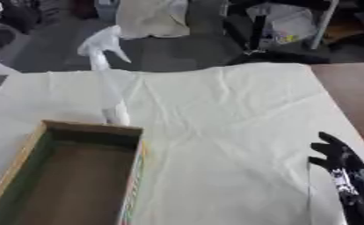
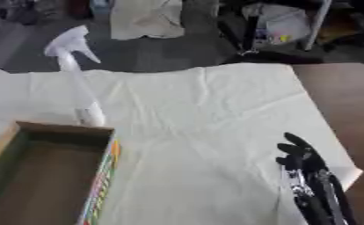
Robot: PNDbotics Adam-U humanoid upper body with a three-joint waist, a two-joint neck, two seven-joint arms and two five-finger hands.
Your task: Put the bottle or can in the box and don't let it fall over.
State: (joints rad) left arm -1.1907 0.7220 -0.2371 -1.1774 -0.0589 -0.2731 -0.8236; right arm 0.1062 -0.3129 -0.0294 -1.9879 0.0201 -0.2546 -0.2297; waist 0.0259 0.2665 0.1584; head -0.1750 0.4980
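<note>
Down at the near right, the right hand (image 2: 300, 160) hovers idle above the white cloth (image 1: 231, 118), fingers relaxed. Near left sits the open box (image 1: 77, 176); just behind its far wall, the spray bottle (image 1: 108, 79) stands upright.

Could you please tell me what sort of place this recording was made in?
Probably a lab or workshop: a cloth-covered table holds a white spray bottle and an open cardboard box, with cluttered gear on the floor behind.
</note>
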